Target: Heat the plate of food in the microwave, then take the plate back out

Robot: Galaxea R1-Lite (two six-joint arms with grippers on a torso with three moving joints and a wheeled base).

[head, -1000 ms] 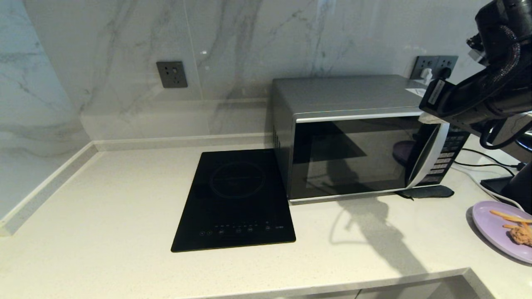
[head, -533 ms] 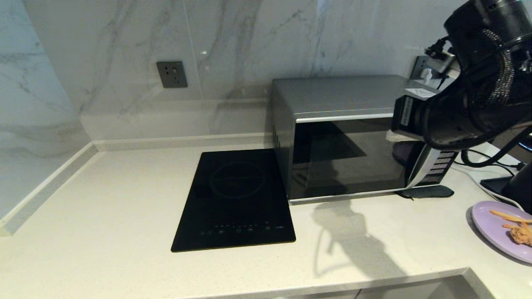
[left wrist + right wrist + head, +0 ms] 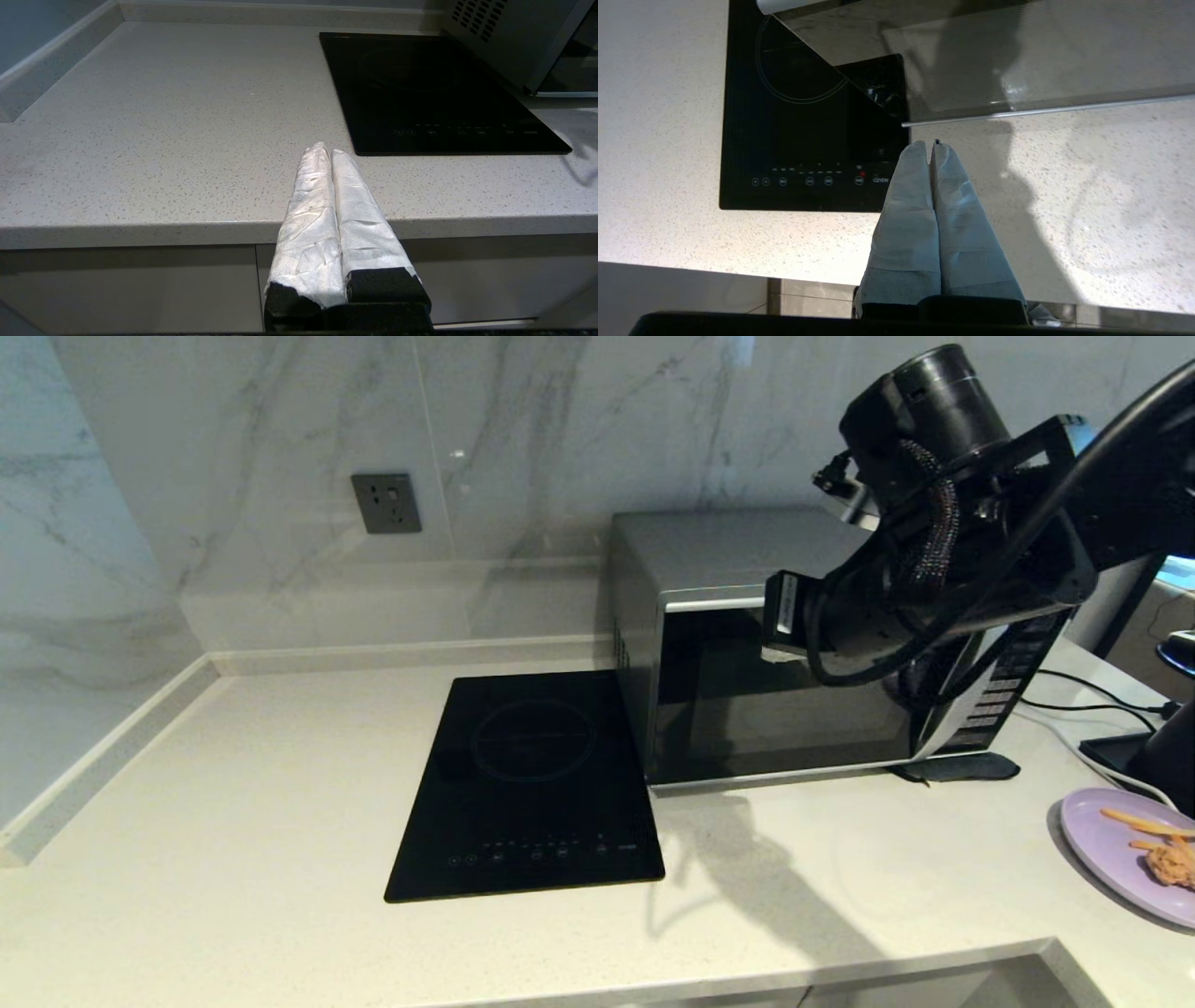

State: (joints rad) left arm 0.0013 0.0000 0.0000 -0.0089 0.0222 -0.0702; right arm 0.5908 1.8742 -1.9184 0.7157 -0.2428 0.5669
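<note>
Marble wall; grey socket; speckled pale counter

Black arm, white-wrapped fingers

The right arm is matte black with braided cable sleeving; both grippers' tapered fingers wear crinkled white tape above black bases.

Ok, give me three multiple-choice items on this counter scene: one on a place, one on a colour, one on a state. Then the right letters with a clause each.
1. Where is the plate of food?
A. inside the microwave
B. on the counter to the right of the microwave
C. on the induction hob

2. What colour is the plate?
A. lilac
B. green
C. white

3. How are the right gripper's fingers?
A. wide open
B. shut on the plate
C. shut, holding nothing

Answers: 1 B, the plate lies on the counter right of the microwave, away from the induction hob; 2 A, its surface is pale purple; 3 C, the wrapped fingers press together with nothing between them.
</note>
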